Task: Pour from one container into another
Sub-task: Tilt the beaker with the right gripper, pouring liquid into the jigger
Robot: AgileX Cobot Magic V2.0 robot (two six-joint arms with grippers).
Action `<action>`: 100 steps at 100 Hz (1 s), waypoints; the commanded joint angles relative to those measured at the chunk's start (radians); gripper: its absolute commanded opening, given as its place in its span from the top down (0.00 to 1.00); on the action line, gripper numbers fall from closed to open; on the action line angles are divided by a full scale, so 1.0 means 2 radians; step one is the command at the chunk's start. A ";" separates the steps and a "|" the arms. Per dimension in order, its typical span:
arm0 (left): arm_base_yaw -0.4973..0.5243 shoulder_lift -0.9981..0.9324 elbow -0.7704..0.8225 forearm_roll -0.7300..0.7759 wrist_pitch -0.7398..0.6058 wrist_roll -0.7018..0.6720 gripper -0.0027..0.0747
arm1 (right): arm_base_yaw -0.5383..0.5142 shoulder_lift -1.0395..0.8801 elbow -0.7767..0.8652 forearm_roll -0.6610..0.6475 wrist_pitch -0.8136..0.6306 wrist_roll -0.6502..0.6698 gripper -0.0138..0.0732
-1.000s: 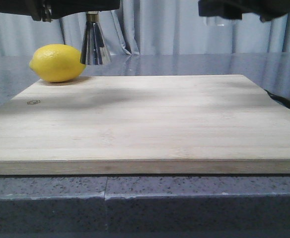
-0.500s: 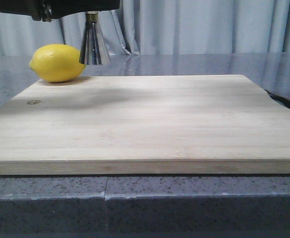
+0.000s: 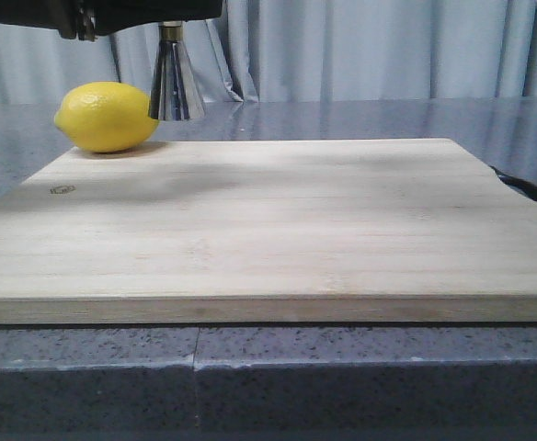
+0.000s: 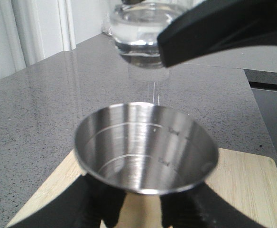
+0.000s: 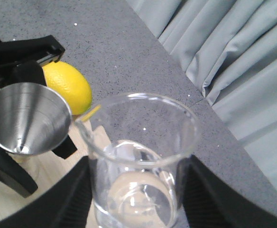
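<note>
Right gripper (image 5: 136, 190) clamps the beaker (image 5: 138, 156) at two o'clock above the jigger (image 4: 145, 145), pinched in the left gripper (image 4: 141, 209); tipping the lip over the cup comes next.

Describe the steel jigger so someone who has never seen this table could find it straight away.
Start at the wooden cutting board and go to its far left corner, where the lemon sits. Just right of the lemon, the steel jigger is held above the board in the left gripper. It is shiny metal and cone-shaped with a gold band, unlike the clear glass beaker.
</note>
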 commanded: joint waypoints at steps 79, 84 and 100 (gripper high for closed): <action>-0.004 -0.023 -0.016 -0.044 0.049 -0.004 0.63 | 0.036 0.025 -0.033 -0.211 -0.024 -0.001 0.50; -0.004 -0.023 -0.016 -0.044 0.049 -0.004 0.63 | 0.040 0.025 -0.033 -0.217 -0.024 -0.001 0.50; -0.004 -0.023 -0.016 -0.044 0.049 -0.004 0.63 | 0.056 0.025 -0.033 -0.252 -0.013 -0.001 0.50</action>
